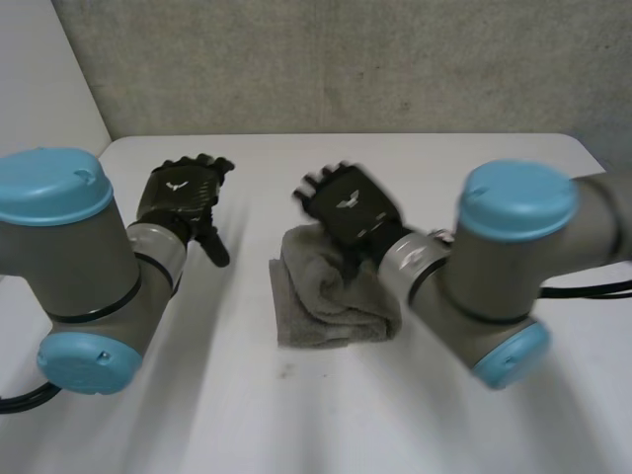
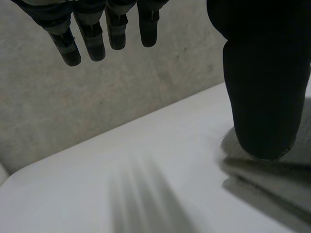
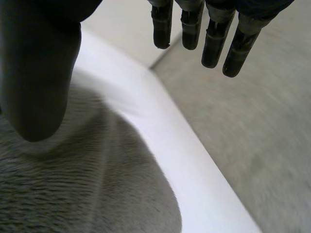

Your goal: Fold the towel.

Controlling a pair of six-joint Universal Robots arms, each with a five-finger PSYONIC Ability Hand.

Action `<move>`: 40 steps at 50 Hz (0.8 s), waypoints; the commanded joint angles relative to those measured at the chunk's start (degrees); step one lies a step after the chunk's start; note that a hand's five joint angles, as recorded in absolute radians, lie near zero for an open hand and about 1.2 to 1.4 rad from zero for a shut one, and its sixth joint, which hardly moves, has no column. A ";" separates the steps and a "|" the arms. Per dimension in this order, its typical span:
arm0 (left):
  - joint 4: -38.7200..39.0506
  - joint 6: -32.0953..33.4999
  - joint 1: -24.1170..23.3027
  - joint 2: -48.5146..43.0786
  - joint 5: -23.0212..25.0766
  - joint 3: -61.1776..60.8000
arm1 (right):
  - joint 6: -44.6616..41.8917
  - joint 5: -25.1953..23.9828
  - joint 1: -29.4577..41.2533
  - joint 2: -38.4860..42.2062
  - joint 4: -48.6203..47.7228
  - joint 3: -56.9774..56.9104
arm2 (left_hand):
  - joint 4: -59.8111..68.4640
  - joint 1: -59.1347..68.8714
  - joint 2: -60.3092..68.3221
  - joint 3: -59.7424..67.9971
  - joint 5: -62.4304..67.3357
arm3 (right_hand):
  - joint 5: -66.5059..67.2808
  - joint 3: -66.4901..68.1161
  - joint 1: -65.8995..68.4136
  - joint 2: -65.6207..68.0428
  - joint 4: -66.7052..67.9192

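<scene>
**Towel sat right under the right hand, left hand in motion a little off to the side**

The grey towel [image 1: 331, 301] was found near the middle of the white table [image 1: 247, 415], already bunched into a thick, roughly square bundle. A fat rolled fold could be seen along the edge nearest the robot. No clear long axis could be made out, tbh, since it was about as wide as it was deep.

The right hand [image 1: 348, 204] was held over the towel's far edge, palm down. In the right wrist view the fingers [image 3: 212, 43] were seen straight and spread well away from the thumb [image 3: 39, 82], and nothing was gripped. The towel [image 3: 87, 194] lay beneath the palm and thumb. Whether the thumb was actually touching the pile couldn't be told.

The left hand [image 1: 181, 191] was raised a little apart from the towel, off to its left. Its fingers [image 2: 92, 39] were relaxed and mostly straight, and nothing was held there either.

So the towel lay directly below the right hand and off to the right of the left one. Any next grab or press would probably be made by the right hand. The left would need to be brought across first.
</scene>
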 commanded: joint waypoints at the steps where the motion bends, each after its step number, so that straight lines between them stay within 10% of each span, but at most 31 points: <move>1: -0.40 -3.07 -3.41 -3.14 3.23 3.78 | 14.76 0.09 -7.08 -2.32 6.98 0.79 | 2.48 2.02 2.48 1.76 0.59 | -3.68 -4.04 -3.29 -4.41 -4.92; 21: -8.56 -3.68 -10.09 -21.59 2.71 15.90 | 18.55 -0.26 -9.74 8.92 12.72 -4.31 | 5.67 5.22 5.67 4.96 3.78 | -3.68 -4.04 -3.29 -4.41 -4.92; 40: -10.42 -3.25 -10.09 -13.88 -0.81 14.23 | 13.63 0.00 -9.30 3.57 13.07 -4.49 | 3.49 3.04 3.49 2.78 1.60 | -3.68 -4.04 -3.29 -4.41 -4.92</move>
